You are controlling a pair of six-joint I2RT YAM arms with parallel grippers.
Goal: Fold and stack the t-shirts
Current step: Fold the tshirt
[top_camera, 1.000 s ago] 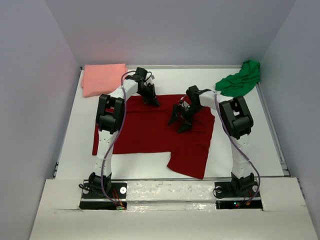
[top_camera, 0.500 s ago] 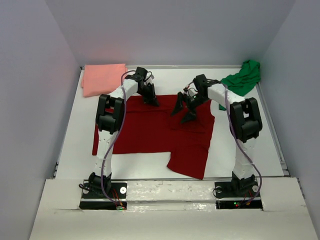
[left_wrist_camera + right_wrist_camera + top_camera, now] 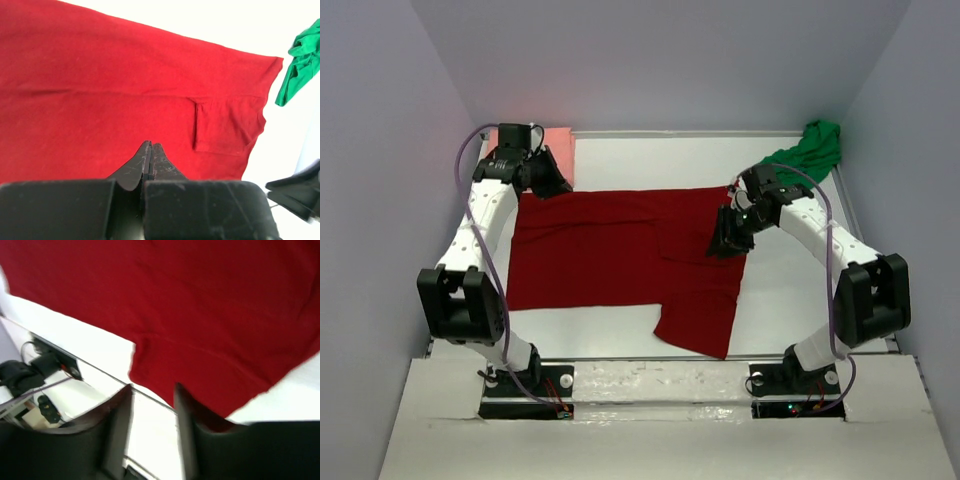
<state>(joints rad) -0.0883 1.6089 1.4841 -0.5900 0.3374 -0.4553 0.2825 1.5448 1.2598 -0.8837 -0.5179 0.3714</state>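
Both arms have swung apart, leaving the red shirt flat on the table; left fingers shut and empty above its far-left corner, right fingers parted.

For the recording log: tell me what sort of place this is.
Probably a robotics lab test cell: a left arm and a right arm bolted at the edge of a white table, plain grey walls boxing it in, and a dark red t-shirt spread as practice material.

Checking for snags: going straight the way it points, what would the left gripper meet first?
The left gripper would probably meet the dark red t-shirt first; depth is unclear.
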